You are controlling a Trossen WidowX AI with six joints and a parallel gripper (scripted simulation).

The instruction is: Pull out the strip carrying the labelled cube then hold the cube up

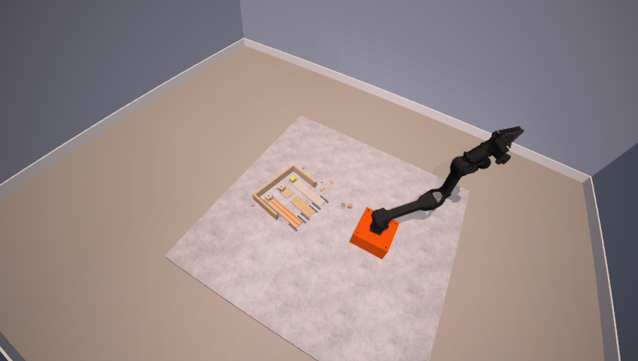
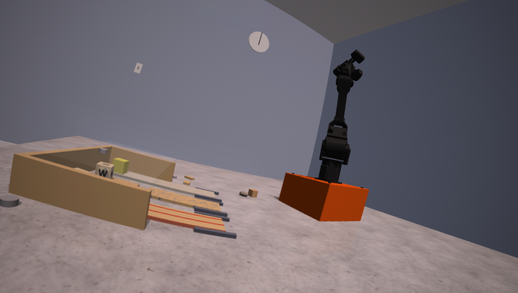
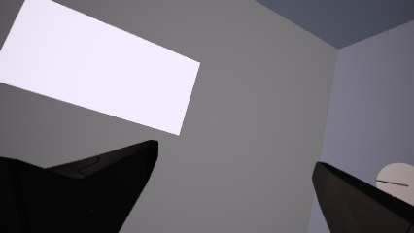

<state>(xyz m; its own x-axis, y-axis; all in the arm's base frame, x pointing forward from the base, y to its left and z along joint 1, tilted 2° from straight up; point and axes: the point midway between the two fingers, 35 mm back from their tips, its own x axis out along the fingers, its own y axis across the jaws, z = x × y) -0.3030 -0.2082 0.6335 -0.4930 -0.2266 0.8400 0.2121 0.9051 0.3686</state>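
Your gripper [image 1: 511, 132] stands spread and empty, raised high and aimed away from the work. The labelled cube [image 2: 104, 170] sits inside the tray [image 2: 77, 191] across the mat [image 1: 286, 277], strips running lengthwise toward the base [image 1: 375, 233]; turn back and descend.

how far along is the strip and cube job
Done: nothing yet; the strips lie by the wooden frame, and the W cube sits inside it. In hand: nothing; the pincer is open, pointing at the ceiling, away from the frame. Left: pulling the whole strip, lifting the cube.
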